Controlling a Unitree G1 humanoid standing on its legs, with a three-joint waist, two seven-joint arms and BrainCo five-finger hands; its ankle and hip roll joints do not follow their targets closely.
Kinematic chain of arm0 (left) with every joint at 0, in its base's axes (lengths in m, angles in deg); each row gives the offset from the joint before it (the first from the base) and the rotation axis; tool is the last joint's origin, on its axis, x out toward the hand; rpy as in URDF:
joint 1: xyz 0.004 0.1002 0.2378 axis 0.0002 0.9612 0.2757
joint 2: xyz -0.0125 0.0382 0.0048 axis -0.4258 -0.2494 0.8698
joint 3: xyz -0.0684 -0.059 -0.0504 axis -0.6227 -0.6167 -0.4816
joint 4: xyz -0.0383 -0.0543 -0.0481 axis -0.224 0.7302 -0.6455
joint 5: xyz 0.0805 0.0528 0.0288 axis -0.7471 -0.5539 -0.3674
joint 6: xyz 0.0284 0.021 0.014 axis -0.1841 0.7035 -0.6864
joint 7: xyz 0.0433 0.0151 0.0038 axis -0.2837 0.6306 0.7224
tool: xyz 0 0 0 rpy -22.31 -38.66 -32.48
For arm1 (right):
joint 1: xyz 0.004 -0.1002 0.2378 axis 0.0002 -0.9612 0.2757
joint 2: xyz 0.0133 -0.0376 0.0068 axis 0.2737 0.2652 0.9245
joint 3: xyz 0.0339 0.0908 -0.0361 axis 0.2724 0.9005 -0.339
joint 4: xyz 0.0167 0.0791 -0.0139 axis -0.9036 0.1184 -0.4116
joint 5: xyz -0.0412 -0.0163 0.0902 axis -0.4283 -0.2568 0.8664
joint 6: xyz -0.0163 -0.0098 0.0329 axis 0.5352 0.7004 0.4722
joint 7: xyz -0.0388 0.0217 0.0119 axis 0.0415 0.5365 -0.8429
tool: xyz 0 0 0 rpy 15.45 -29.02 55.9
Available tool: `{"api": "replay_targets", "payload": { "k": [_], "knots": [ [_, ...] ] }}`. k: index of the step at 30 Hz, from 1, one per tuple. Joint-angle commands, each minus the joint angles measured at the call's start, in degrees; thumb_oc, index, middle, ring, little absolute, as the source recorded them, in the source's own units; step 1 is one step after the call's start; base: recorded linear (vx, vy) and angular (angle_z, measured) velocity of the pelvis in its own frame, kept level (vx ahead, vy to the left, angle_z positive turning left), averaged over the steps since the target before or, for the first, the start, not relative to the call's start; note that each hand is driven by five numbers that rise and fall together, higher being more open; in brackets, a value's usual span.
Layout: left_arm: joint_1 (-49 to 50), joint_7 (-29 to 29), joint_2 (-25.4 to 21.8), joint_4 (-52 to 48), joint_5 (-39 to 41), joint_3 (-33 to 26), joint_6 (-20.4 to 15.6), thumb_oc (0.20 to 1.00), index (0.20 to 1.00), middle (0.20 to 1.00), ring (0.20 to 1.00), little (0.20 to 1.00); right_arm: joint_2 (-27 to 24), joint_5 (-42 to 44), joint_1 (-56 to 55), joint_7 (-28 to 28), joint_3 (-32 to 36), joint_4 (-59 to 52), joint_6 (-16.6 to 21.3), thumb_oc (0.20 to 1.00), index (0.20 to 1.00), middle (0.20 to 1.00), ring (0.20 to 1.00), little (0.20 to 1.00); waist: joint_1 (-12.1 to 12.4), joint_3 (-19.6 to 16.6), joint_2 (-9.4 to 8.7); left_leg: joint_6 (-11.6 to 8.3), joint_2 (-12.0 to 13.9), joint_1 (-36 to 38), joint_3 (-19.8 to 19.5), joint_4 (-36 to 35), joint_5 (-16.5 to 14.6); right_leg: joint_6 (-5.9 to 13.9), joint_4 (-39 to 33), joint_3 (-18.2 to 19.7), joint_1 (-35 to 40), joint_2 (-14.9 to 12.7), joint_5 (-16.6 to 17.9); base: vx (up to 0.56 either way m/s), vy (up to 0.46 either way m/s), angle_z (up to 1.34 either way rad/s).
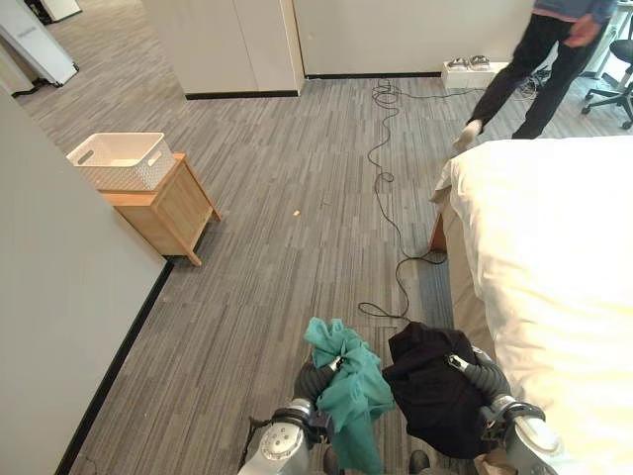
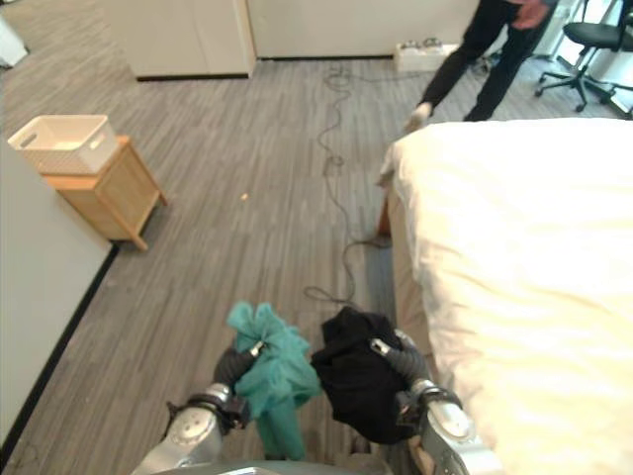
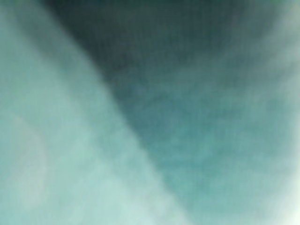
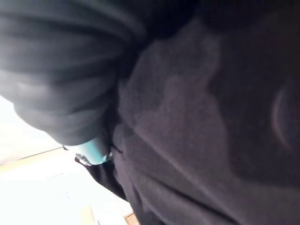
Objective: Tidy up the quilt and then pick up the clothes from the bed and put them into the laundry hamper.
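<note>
Close by, the left robot hand (image 1: 318, 380) is wrapped tight around a teal cloth (image 1: 348, 388), and the right robot hand (image 1: 477, 374) grips a black cloth (image 1: 432, 386), both lifted off the bed (image 1: 554, 257) to carry away. Farther off, the white laundry hamper (image 1: 121, 160) waits on a wooden stand (image 1: 163, 210). A person (image 1: 539, 59) walks at the back.

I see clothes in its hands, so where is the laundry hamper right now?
The white laundry hamper sits on a small wooden cabinet against the wall, far off to the robot's left across the floor from the bed.
</note>
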Motion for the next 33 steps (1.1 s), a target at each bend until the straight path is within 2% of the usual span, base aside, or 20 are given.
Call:
{"api": "replay_targets", "payload": {
  "k": [1,3,6,7,10,11,13,16,17,20,21,23,24,26,27,29,30,31,32,33],
  "knots": [
    [-4.33,0.13,-0.44,-4.4,0.28,-4.2,-3.87,0.2,0.2,0.2,0.2,0.2,0.26,1.31,4.32,-0.55,1.9,-4.88,2.27,0.2,0.2,0.2,0.2,0.2,0.88,3.02,-2.14,1.85,-1.44,-2.23,-6.55,6.29,-5.5,2.29,11.74,-2.25,-0.41,-2.48,-5.37,0.15,0.194,-0.03],
    [-4.21,0.13,-0.79,-4.66,0.27,-4.92,-3.29,0.2,0.2,0.2,0.2,0.2,0.71,1.32,4.8,-0.22,2.12,-5.05,1.61,0.2,0.2,0.2,0.2,0.2,1.11,3.78,-2.29,3.88,-2.36,-3.67,-5.54,8.55,-6.49,3.17,19.39,-1.57,-2.07,-4.32,-4.57,0.13,0.168,-0.06],
    [-4.5,-0.89,-0.61,-3.23,0.66,-4.8,-2.57,0.2,0.2,0.2,0.2,0.2,1.04,1.29,3.96,0.48,1.99,-4.42,1.68,0.2,0.2,0.2,0.2,0.2,-0.19,6.8,-0.75,6.37,-2.86,-3.25,-4.85,10.92,-8.35,3.3,42.44,0.86,-13.29,-6.48,0.97,0.19,0.209,-0.17],
    [-4.54,-1.07,-0.59,-2.9,0.87,-4.71,-2.8,0.2,0.2,0.2,0.2,0.2,1.31,0.96,3.86,-0.23,1.89,-3.47,2.42,0.2,0.2,0.2,0.2,0.2,-0.17,7.3,-0.78,6.46,-3.15,-3.07,-4.27,11.15,-8.64,3.2,43.52,0.78,-15.05,-7.07,1.56,0.18,0.069,-0.08],
    [-4.38,-1.9,-0.93,-3.01,0.95,-4.81,-2.91,0.2,0.2,0.2,0.2,0.2,1.58,0.81,3.78,-1.51,1.7,-1.79,3.97,0.2,0.2,0.2,0.2,0.2,-0.15,8.23,-1.17,6.28,-3.6,-2.7,-3.83,11.68,-9.68,3.08,40.09,-0.28,-16.86,-7.42,2.61,0.27,-0.126,-0.01],
    [-4.46,-2.0,-1.78,-3.22,1.1,-5.0,-2.78,0.2,0.2,0.2,0.2,0.2,0.72,1.79,3.48,-3.46,1.8,-0.41,6.11,0.2,0.2,0.2,0.2,0.2,-1.72,8.92,-3.13,5.83,-4.75,-1.42,-4.16,12.7,-12.77,3.06,21.64,-0.38,-17.59,-6.48,4.25,0.75,-0.427,-0.07],
    [-4.7,-1.76,-1.62,-1.11,1.5,-4.9,-4.01,0.2,0.2,0.2,0.2,0.2,-0.05,2.54,3.41,-5.02,1.94,0.4,6.79,0.2,0.2,0.2,0.2,0.2,-3.48,9.41,-3.94,5.56,-5.09,0.63,-4.95,13.56,-15.54,3.75,10.33,0.7,-18.74,-6.29,7.16,0.67,-0.337,-0.03],
    [-4.2,-2.02,-1.32,1.18,2.08,-4.6,-5.67,0.2,0.2,0.2,0.2,0.2,-0.32,2.49,2.89,-6.98,2.31,0.88,6.51,0.2,0.2,0.2,0.2,0.2,-4.75,10.13,-3.9,5.45,-4.56,3.15,-5.43,14.71,-18.37,4.57,3.76,1.69,-19.79,-5.75,9.04,0.67,-0.236,0.06],
    [-3.69,-2.7,-1.15,2.48,2.08,-4.16,-6.46,0.2,0.2,0.2,0.2,0.2,0.03,2.19,2.26,-7.58,2.36,1.06,6.33,0.2,0.2,0.2,0.2,0.2,-5.26,10.4,-3.93,5.28,-4.3,4.56,-6.35,16.6,-20.78,4.86,3.41,2.99,-20.21,-5.87,10.22,0.85,-0.33,0.01],
    [-2.4,-3.87,-1.23,2.87,1.25,-4.23,-6.49,0.2,0.2,0.2,0.2,0.2,0.43,2.3,1.1,-7.79,2.3,0.79,5.71,0.2,0.2,0.2,0.2,0.2,-5.77,9.73,-3.9,4.31,-3.13,5.73,-7.03,19.69,-23.61,4.94,4.64,4.62,-18.9,-5.6,8.42,0.71,-0.331,0.22],
    [-1.53,-5.17,-0.62,3.4,0.41,-4.81,-5.82,0.2,0.2,0.2,0.2,0.2,1.22,2.12,0.27,-7.22,2.03,1.26,5.67,0.2,0.2,0.2,0.2,0.2,-6.09,8.71,-3.71,2.96,-1.28,7.1,-6.88,21.83,-24.32,4.68,7.42,5.46,-18.25,-4.9,7.13,0.7,-0.364,0.7],
    [-0.61,-6.75,0.17,3.42,0.26,-5.61,-5.71,0.2,0.2,0.2,0.2,0.2,1.85,1.3,0.15,-6.93,1.76,1.31,6.55,0.2,0.2,0.2,0.2,0.2,-6.26,7.76,-2.94,1.2,1.76,8.91,-5.98,24.61,-20.91,3.76,11.17,4.72,-18.43,-4.02,5.32,0.66,-0.318,0.83],
    [0.8,-7.74,0.87,2.26,-0.08,-6.39,-6.5,0.2,0.2,0.2,0.2,0.2,1.24,1.11,-0.29,-8.45,2.89,-0.14,5.78,0.2,0.2,0.2,0.2,0.2,-6.7,6.49,-1.64,-1.61,5.12,10.54,-4.54,28.14,-10.96,2.23,13.38,2.57,-18.03,-2.27,3.11,0.55,-0.242,0.7],
    [1.25,-7.47,1.27,1.12,-0.14,-6.86,-6.05,0.2,0.2,0.2,0.2,0.2,0.04,1.83,-0.04,-9.84,4.22,-0.22,4.66,0.2,0.2,0.2,0.2,0.2,-6.57,5.95,-1.59,-2.76,6.38,8.35,-4.04,33.81,-4.41,0.91,13.34,1.88,-16.42,-1.2,1.66,0.57,-0.296,0.25],
    [1.3,-6.92,1.68,0.07,-0.03,-6.94,-4.7,0.2,0.2,0.2,0.2,0.2,-1.86,3.6,0.82,-10.6,5.46,0.97,3.47,0.2,0.2,0.2,0.2,0.2,-5.78,6.35,-2.24,-3.44,7.52,1.94,-3.39,42.16,0.62,-1.12,12.29,1.31,-12.42,-0.02,0.13,0.45,-0.274,-0.22],
    [0.47,-6.7,2.17,0.48,-0.33,-6.21,-3.86,0.2,0.2,0.2,0.2,0.2,-4.13,6.27,2.07,-12.03,6.19,3.9,4.13,0.2,0.2,0.2,0.2,0.2,-4.02,7.31,-3.64,-2.78,5.49,-8.75,-2.49,46.78,1.94,-2.49,10.92,0.17,-7.75,-0.55,-1.16,0.48,-0.227,0.05],
    [0.3,-6.65,2.17,0.48,-0.29,-5.84,-3.77,0.2,0.2,0.2,0.2,0.2,-4.48,6.62,2.04,-12.25,6.42,3.97,4.2,0.2,0.2,0.2,0.2,0.2,-3.46,8.01,-3.44,-2.86,4.41,-11.98,-1.83,47.29,1.34,-2.57,10.68,-0.34,-6.08,-0.2,-1.74,0.38,-0.116,0.33],
    [0.21,-6.49,2.09,0.45,-0.09,-5.59,-3.79,0.2,0.2,0.2,0.2,0.2,-4.78,6.76,1.88,-12.6,6.63,3.84,4.18,0.2,0.2,0.2,0.2,0.2,-3.03,8.25,-3.76,-2.62,2.58,-14.7,-1.24,46.23,1.44,-2.51,10.27,-0.45,-5.07,-0.38,-1.93,0.42,-0.016,0.22],
    [0.3,-5.94,1.73,0.21,0.3,-5.11,-3.9,0.2,0.2,0.2,0.2,0.2,-5.53,6.69,0.85,-13.35,7.01,2.79,3.64,0.2,0.2,0.2,0.2,0.2,-1.91,9.11,-3.8,-2.05,-0.43,-18.58,-0.85,40.43,1.39,-2.03,9.4,0.38,-2.28,0.36,-2.92,0.5,0.017,0.11],
    [0.23,-5.62,1.49,0.08,0.63,-4.92,-3.86,0.2,0.2,0.2,0.2,0.2,-5.61,6.53,0.42,-13.17,6.83,2.17,3.17,0.2,0.2,0.2,0.2,0.2,-1.61,9.19,-3.46,-2.0,-0.47,-19.33,-0.95,35.86,2.39,-1.86,9.32,0.8,-1.56,1.06,-3.4,0.7,0.065,-0.11]
  ]
}}
